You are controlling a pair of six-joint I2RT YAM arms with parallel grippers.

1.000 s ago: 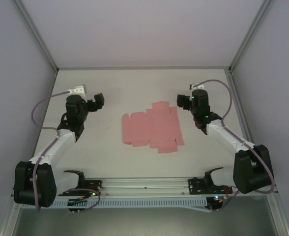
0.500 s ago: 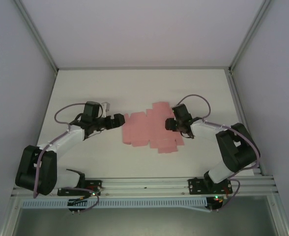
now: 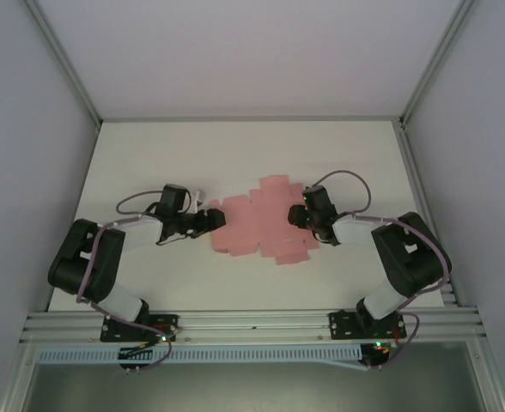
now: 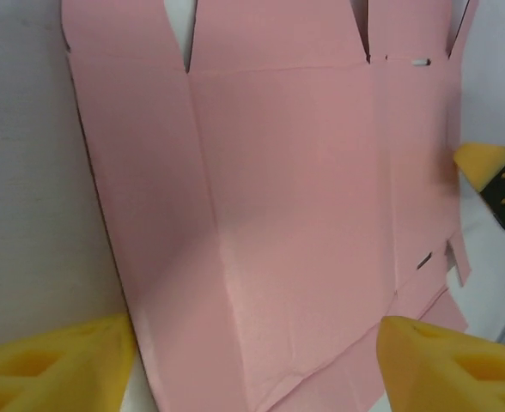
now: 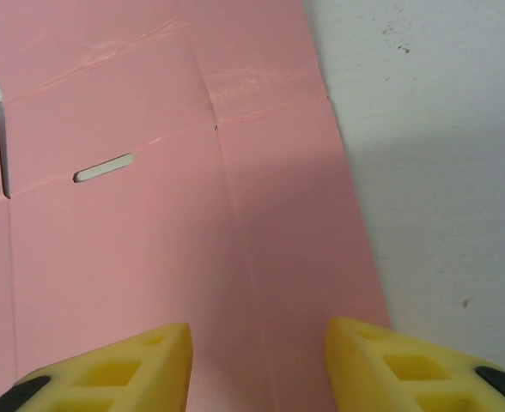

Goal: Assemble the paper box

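Although both grippers were at its edges, the paper box (image 3: 257,221) was no box yet. It lay as one pink die-cut sheet, spread in the middle of the white table (image 3: 149,154), its creases pressed in. As far as the views showed, no panel stood up and no tab was tucked. By my judgement the task was at its very start: every fold, the closing of the walls and the locking of the flaps were left to do.

The left gripper (image 3: 208,221) sat at the sheet's left edge. In its wrist view it was released, its two yellow fingers (image 4: 55,373) spread wide with the sheet's near end lying between them, and nothing was pinched. The right gripper (image 3: 300,215) was over the sheet's right edge, likewise unclenched. Its fingers (image 5: 407,365) stood apart above the pink card, the right one close to the border where card met bare table. Whether either set of pads touched the card could not be told.

Counted, there was one sheet and no second piece of card. There were two arms, one to the left and one to the right of the sheet, each with one gripper. That made four yellow fingers, two to a gripper. The right wrist view showed one long narrow slot (image 5: 103,167) cut through a panel left of the fingers, and the tabs and flaps stuck out along the sheet's near and far sides.
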